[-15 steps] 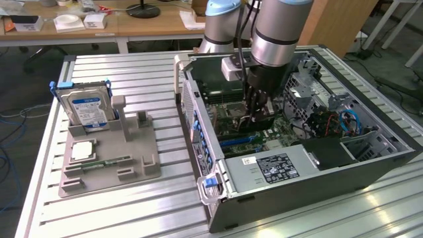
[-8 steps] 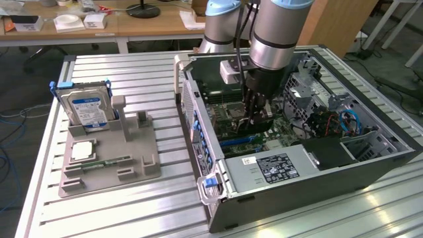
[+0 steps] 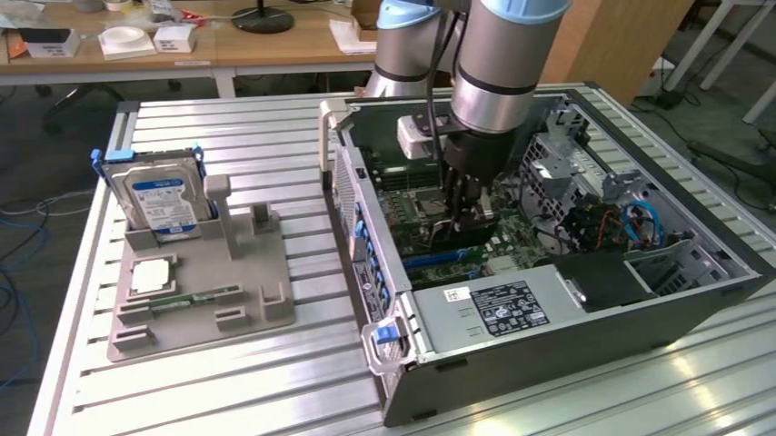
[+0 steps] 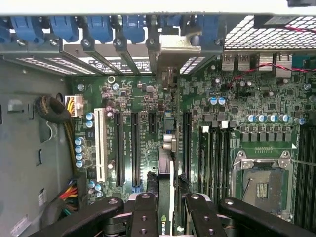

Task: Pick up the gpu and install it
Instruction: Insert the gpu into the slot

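Two fingers (image 4: 144, 217) tight on gpu (image 4: 166, 190)

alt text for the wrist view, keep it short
The gripper holds the gpu edge-on over the expansion slots of the motherboard inside an open computer case. The processor socket lies to one side.
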`<act>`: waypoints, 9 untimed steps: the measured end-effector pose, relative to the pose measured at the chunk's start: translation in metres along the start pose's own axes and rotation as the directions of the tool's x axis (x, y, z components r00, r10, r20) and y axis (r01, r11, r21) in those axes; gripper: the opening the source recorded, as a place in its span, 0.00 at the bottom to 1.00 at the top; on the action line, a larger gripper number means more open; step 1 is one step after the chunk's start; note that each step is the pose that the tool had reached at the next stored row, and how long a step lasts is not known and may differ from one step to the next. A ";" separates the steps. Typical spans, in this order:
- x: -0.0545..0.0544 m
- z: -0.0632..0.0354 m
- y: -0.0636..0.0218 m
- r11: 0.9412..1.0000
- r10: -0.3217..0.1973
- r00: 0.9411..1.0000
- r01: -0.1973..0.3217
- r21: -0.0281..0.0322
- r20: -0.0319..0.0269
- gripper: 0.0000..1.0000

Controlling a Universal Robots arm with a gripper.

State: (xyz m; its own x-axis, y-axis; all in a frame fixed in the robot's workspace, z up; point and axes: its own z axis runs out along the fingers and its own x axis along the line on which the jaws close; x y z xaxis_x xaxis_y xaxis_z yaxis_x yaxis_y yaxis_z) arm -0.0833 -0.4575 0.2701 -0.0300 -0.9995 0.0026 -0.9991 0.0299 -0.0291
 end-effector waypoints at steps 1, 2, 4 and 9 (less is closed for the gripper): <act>0.000 0.0005 0.0004 1.000 0.000 1.000 0.000 0.000 0.000 0.26; 0.000 0.0011 0.0004 1.000 0.000 1.000 0.000 0.000 0.000 0.26; 0.000 0.0023 0.0007 1.000 0.000 1.000 0.000 0.000 0.000 0.26; 0.000 0.0057 0.0024 1.000 0.000 1.000 0.000 0.000 0.000 0.26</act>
State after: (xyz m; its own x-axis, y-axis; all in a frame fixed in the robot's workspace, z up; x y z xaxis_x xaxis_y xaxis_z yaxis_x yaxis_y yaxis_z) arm -0.0856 -0.4574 0.2643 -0.0300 -0.9995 0.0025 -0.9991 0.0299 -0.0292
